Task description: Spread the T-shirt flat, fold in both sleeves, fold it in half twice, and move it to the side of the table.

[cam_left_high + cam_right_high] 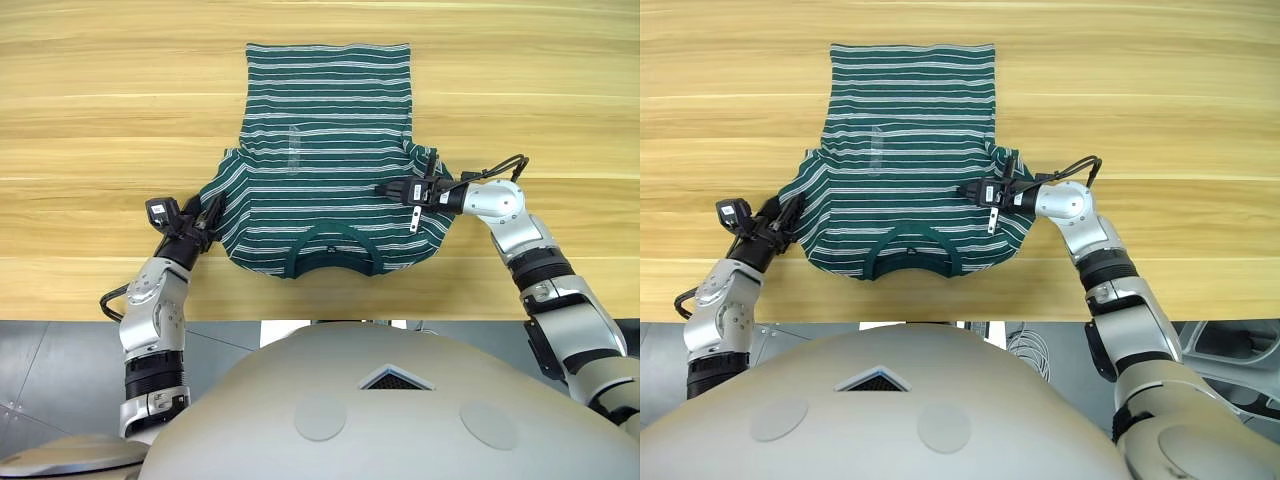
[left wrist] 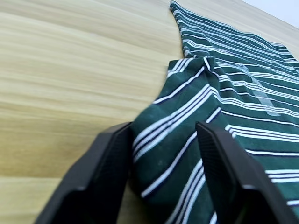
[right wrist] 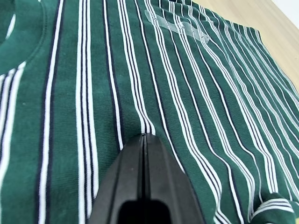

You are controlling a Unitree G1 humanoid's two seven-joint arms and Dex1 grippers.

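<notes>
Left gripper [image 2: 163, 128] first: its wrist camera gives me what the head views cannot, namely both black fingers [image 2: 110, 158] standing well apart, with the bunched end of the left sleeve [image 2: 187, 102] lying between them on the table [image 1: 100, 100]. From the head I can only see that this gripper sits at the sleeve's outer edge.

On its own wrist camera, the right gripper [image 3: 145, 136] has its fingers pressed together with no fabric between them, the tip down at the striped cloth. The head view places it over the shirt's right side, pointing inward just past the right sleeve [image 1: 437, 215].

Only the head views show the whole green striped T-shirt [image 1: 320, 130]: flat in the middle of the table, collar [image 1: 335, 255] nearest me, hem at the far side. A clear strip [image 3: 177, 25] sticks to its front.
</notes>
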